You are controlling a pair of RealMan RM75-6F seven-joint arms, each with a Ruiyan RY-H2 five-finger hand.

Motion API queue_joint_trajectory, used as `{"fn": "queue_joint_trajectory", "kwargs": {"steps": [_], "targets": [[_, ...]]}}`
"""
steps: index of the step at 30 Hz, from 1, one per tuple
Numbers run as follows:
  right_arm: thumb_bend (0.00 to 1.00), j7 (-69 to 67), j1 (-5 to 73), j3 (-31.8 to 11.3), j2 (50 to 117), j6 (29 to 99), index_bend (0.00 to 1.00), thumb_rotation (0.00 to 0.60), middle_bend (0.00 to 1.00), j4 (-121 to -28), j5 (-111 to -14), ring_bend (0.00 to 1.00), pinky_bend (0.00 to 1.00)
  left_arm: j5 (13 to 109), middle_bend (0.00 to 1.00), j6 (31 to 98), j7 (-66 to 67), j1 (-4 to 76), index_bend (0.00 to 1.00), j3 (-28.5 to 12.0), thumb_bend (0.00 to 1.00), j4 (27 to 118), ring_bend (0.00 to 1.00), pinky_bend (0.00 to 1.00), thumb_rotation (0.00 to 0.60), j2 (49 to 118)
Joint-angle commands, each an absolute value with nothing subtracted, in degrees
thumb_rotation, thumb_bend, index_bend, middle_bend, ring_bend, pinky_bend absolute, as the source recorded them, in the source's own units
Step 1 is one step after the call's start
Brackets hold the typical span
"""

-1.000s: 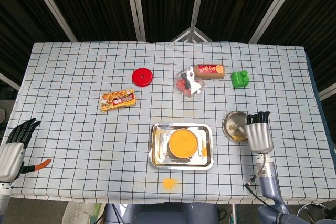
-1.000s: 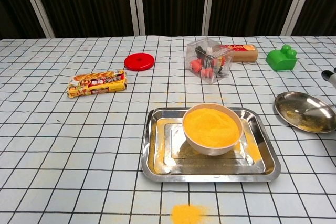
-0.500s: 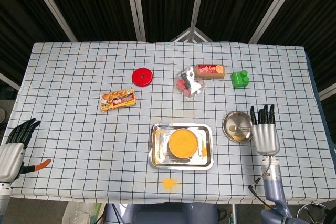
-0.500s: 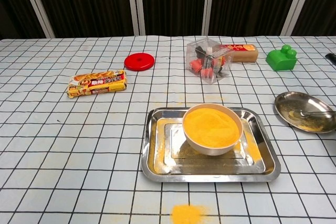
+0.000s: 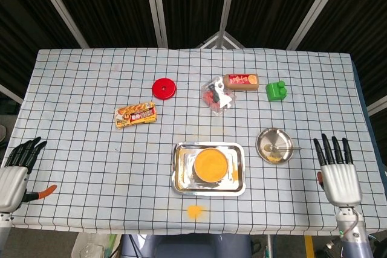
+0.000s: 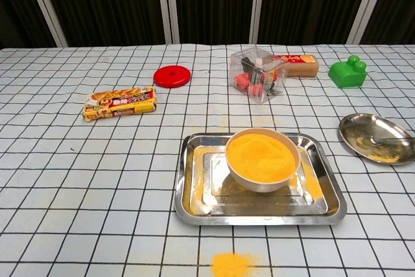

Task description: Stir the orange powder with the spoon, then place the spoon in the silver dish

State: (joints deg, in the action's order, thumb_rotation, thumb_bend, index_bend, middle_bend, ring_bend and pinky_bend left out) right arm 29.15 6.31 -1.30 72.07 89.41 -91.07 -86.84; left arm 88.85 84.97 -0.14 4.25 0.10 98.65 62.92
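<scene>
- the spoon (image 5: 280, 147) lies in the silver dish (image 5: 264, 139) at the right of the checked surface (image 5: 91, 149), handle pointing right.
- the bowl of orange powder (image 5: 210, 165) sits in a steel tray (image 5: 179, 176) at front centre; a small orange spill (image 5: 194, 211) lies just before it.
- the right hand (image 5: 338, 176) hovers right of the dish, fingers (image 5: 329, 147) apart, holding nothing.
- the left hand (image 5: 13, 173) hovers at the far left edge, fingers spread and empty.
</scene>
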Motion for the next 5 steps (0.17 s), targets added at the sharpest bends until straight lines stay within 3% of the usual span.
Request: {"fn": "queue_joint_trajectory", "kwargs": {"steps": [1,5], "targets": [[0.34,20.6,1.8,3.6,66.9,92.4,0.00,0.600,0.00,-94.9,-90.8,0.00,0.00,89.0,0.00,85.1,0.4,4.2,0.00,0.1,0.00,98.5,0.00,0.00,0.600,63.1],[0.34,17.8,1.1,4.2,66.8,93.8,0.00,0.600,0.00,-93.6,-93.4,0.00,0.00,89.2,0.00,85.5,0.8,4.1,0.00,0.1,0.00,98.2,0.00,0.00,0.600,63.4]]}}
